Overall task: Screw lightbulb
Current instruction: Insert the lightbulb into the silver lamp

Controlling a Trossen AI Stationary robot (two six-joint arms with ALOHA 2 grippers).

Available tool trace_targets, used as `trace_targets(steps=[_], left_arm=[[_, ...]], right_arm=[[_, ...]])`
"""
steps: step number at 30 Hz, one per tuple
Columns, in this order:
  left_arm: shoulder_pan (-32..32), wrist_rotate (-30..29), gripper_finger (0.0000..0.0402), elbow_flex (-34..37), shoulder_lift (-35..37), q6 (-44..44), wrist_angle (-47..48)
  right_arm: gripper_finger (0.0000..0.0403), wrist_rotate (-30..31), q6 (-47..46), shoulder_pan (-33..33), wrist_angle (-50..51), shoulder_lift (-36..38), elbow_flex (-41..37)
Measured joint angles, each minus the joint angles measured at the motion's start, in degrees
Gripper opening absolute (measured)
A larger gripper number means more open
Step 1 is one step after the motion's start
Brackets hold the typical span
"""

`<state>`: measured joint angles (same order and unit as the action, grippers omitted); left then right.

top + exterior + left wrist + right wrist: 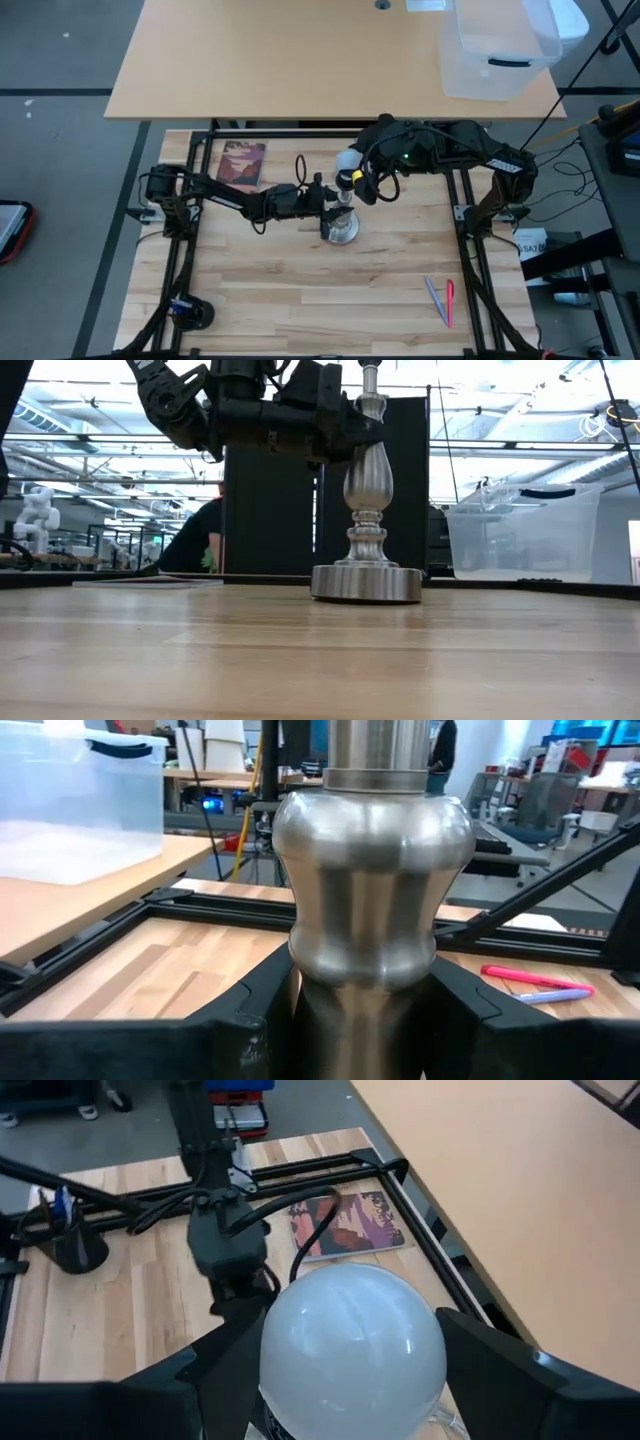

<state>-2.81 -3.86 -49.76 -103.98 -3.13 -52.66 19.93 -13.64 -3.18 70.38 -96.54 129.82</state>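
The left gripper (330, 197) clamps the silver lamp stand (366, 490) by its bulged post, one dark finger on each side of the metal in the left wrist view, holding it upright near the middle of the desk (300, 300). The right gripper (352, 170) reaches in from the right edge and is opening around the lightbulb (352, 1342), whose white globe sits between its fingers directly above the stand's top.

Whether the threads have caught cannot be seen. The step goes best if the bulb's axis stays in line with the post, the turning is gentle with light downward pressure, and the left grip stays firm so the base (366, 583) does not spin or tip.
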Motion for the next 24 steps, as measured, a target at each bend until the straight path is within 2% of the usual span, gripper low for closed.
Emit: trace_targets(steps=[6, 12, 24], left_arm=[[0.14, -2.84, 0.0151, -0.04, -0.07, -0.80, -0.40], [0.42, -4.74, 0.0151, -0.04, -0.04, -0.88, -0.40], [0.50, -6.44, 0.0151, -0.07, 0.00, -0.90, -0.28]], right_arm=[[0.0268, 3.95, -4.48, -0.77, 0.47, -0.51, 0.00], [0.0283, 5.19, -5.96, -2.07, 0.19, -1.67, 0.06], [0.0329, 3.14, 0.07, -2.97, -0.85, -3.12, -0.19]])
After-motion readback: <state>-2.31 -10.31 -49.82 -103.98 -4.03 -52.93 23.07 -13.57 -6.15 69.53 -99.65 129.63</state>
